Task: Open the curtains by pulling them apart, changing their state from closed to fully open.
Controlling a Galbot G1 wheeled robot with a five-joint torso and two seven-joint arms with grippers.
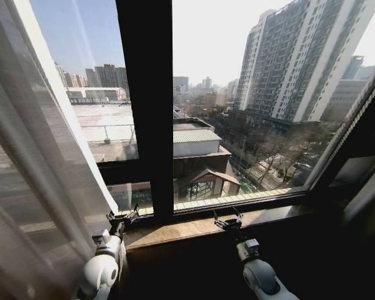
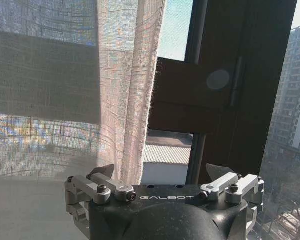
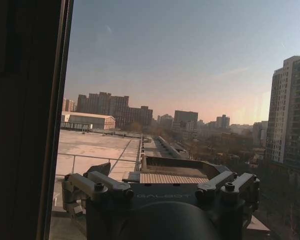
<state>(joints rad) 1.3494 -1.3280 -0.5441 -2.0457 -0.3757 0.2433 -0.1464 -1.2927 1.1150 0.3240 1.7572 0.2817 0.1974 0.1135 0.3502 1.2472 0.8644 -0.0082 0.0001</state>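
Curtains (image 1: 37, 169): one sheer white pleated panel is seen gathered to the robot's left side of the window, hanging slantwise across the left pane; its free edge is found just above the left gripper. At the far right edge of the head view a pale strip is glimpsed beside the frame; whether it is the second panel cannot be told. Most of the glass between is uncovered, so the task is judged largely done, with the left panel perhaps not yet fully drawn back.

Left gripper (image 1: 124, 217): held low at the sill, just beside the hem side of the panel. In the left wrist view the curtains (image 2: 90, 90) are seen hanging with their raw edge falling by one finger (image 2: 102, 172), the fingers spread apart and nothing pinched between them. The placement is read as suited to catching or pushing the fabric edge sideways.

Right gripper (image 1: 228, 222): held over the window sill (image 1: 194, 228), right of the window frame bar (image 1: 147, 94), well apart from any fabric. In its own wrist view the fingers (image 3: 97, 170) are seen spread, nothing held, open sky and rooftops ahead. It is judged to be idle on that side.

Beyond the glass: city blocks, a tall tower (image 1: 300, 56).
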